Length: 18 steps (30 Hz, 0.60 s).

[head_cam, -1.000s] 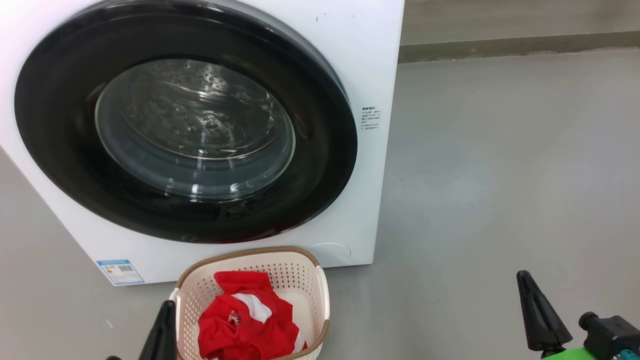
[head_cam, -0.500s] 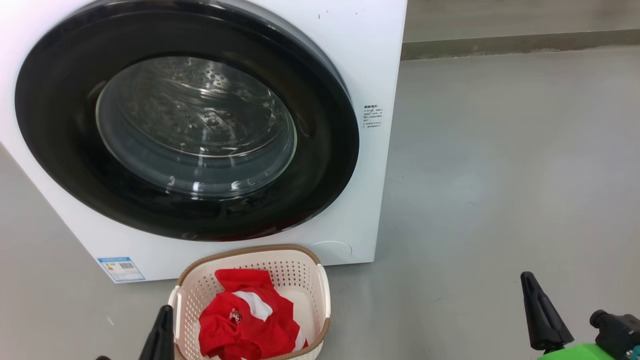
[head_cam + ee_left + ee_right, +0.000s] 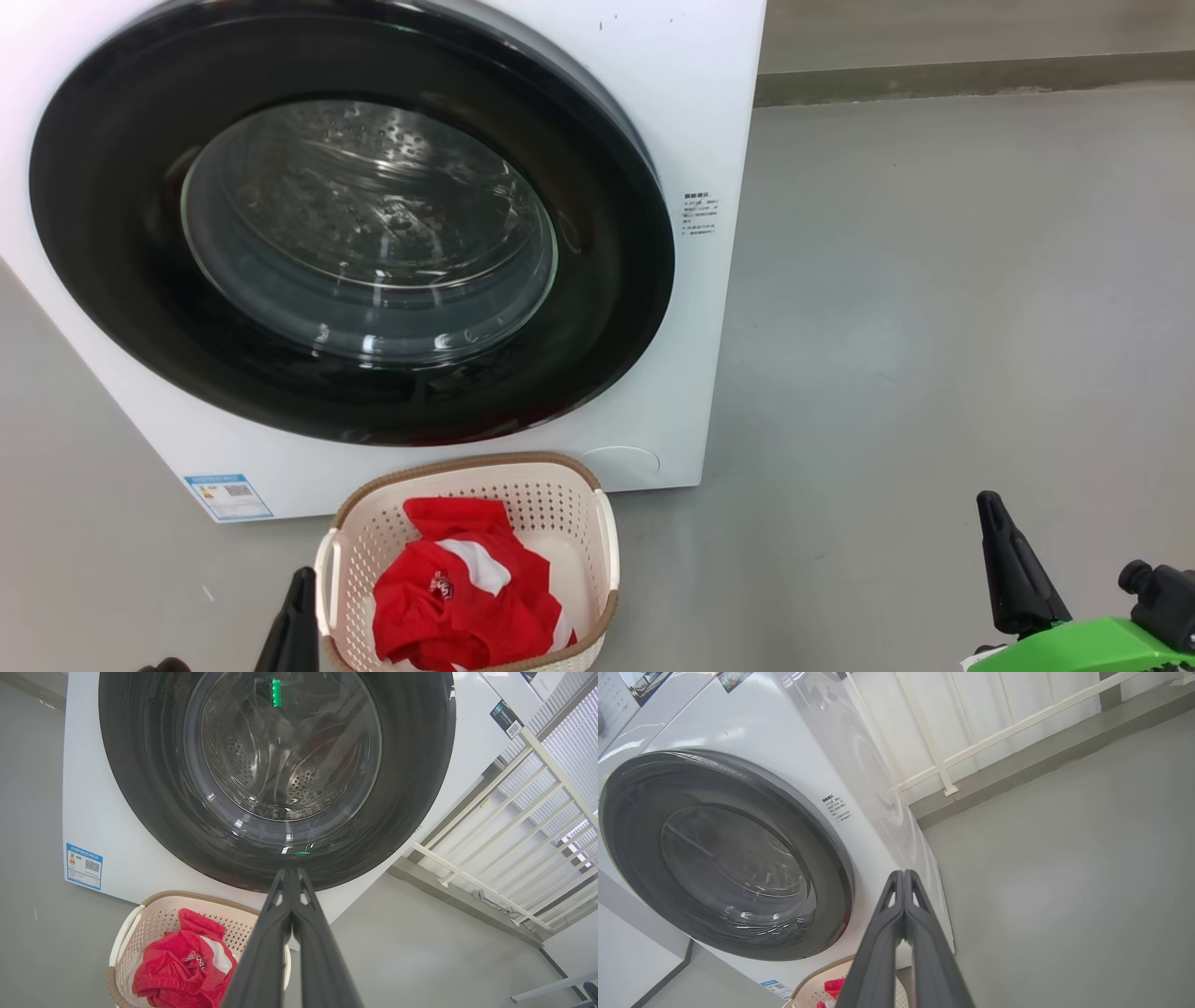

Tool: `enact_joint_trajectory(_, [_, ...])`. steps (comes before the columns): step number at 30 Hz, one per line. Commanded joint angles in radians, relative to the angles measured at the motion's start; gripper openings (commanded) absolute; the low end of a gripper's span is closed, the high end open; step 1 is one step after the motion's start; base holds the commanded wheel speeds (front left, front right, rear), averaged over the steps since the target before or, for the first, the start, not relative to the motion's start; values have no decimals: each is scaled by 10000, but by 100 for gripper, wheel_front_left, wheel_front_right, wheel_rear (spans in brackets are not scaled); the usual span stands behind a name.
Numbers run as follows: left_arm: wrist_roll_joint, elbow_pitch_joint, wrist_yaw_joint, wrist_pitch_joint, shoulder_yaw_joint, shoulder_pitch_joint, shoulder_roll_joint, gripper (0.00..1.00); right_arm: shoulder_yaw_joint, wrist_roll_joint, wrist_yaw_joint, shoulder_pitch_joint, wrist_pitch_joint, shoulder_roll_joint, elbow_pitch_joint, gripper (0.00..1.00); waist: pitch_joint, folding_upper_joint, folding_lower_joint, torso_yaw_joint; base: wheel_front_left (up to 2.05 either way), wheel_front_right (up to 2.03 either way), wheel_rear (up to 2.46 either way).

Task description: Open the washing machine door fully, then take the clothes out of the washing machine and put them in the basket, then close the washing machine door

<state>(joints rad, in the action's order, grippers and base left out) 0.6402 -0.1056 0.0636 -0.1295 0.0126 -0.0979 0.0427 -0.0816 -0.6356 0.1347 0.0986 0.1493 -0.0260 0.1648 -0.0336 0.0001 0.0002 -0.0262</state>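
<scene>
The washing machine (image 3: pixel 709 112) runs off the head view's top and left edges, and so does the upper rim of the washing machine door (image 3: pixel 607 280). The bottom edge cuts off the near end of the basket (image 3: pixel 467 464). The clothes (image 3: pixel 467 597) hide most of its floor (their logo is too small to read). The print on the blue label (image 3: pixel 228 497) is illegible.

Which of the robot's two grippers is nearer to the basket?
Left. The left gripper is close beside the basket, at its left side. The right gripper is far off to the basket's right.
</scene>
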Motion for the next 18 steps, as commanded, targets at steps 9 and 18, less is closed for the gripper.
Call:
enact_joint_trajectory(9, [1208, 20, 186, 295, 295, 657, 42, 0, 43, -1273, -16, -648, -284, -190, -116, 0, 41, -1, -1, 30, 0, 0, 0])
enact_joint_trajectory(18, [2350, -171, 252, 584, 393, 846, 47, 0, 28, -2442, -19, -836, -572, -222, 6, 0, 85, -1, -1, 61, 0, 0, 0])
